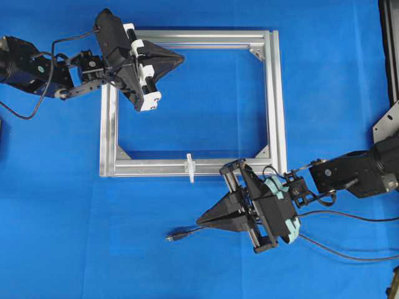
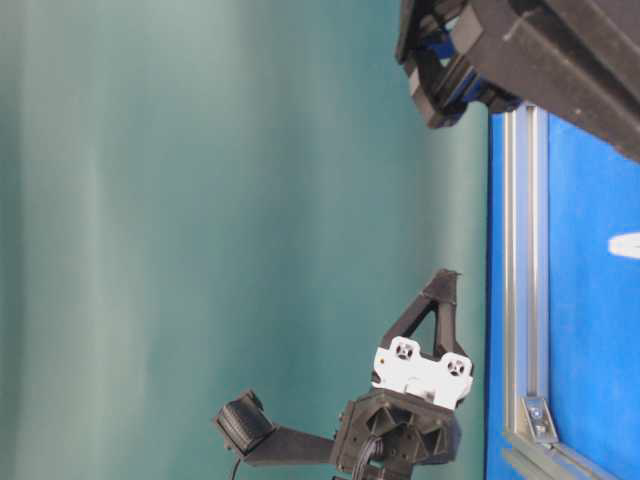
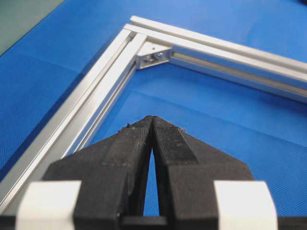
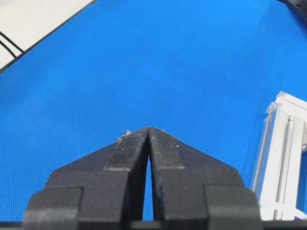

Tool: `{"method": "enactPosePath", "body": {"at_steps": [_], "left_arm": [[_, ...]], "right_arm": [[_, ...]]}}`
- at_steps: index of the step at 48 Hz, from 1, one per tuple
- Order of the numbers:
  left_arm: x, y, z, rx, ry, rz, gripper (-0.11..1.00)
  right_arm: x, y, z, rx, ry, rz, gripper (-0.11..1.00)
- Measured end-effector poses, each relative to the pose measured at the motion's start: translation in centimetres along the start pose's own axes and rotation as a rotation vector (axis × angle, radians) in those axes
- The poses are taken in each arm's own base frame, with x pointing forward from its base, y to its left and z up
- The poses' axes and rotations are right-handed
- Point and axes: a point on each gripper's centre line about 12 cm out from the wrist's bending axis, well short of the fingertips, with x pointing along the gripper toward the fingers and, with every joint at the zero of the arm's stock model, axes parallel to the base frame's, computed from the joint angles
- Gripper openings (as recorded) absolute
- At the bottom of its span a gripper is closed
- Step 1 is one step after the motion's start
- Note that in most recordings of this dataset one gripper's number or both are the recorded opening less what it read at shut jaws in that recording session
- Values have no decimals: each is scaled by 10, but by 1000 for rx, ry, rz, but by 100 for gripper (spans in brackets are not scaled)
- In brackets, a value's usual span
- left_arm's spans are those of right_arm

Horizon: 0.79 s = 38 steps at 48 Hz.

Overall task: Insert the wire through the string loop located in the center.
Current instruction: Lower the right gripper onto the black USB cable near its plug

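Black wire (image 1: 187, 234) at 6 o'clock of loop (image 1: 191, 167), looks limp, light; grip just behind plug. Left gripper (image 1: 181, 59), right gripper (image 1: 201, 220) pressed together, empty.

Silver frame (image 1: 273, 99), blue mat (image 1: 324, 75), seemingly whitish loop (image 1: 191, 167)
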Motion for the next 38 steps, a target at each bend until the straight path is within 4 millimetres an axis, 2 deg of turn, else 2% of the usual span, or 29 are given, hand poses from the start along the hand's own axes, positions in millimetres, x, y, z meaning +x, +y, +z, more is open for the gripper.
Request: {"method": "enactPosePath", "body": {"at_steps": [5,10,27,32,36,38], "left_arm": [[-2,-2,6,0,-6,-10,0],[-3,-3,7,2,-7,-12,0],[-3,-3,7,2,-4,-13,0],[-3,-3,7,1,-6,-13,0],[-3,-3,7,1,-6,-13,0],[-3,-3,7,1,-6,-13,0]], "right_arm": [[-1,-1,8,-6,-21,-2,-5],[-1,-1,18,-1,-44,-4,-5],[3,4,15,29,29,10,-3],[3,7,12,27,55,15,9],[3,6,10,31,70,10,28],[3,6,10,33,73,9,42]]}}
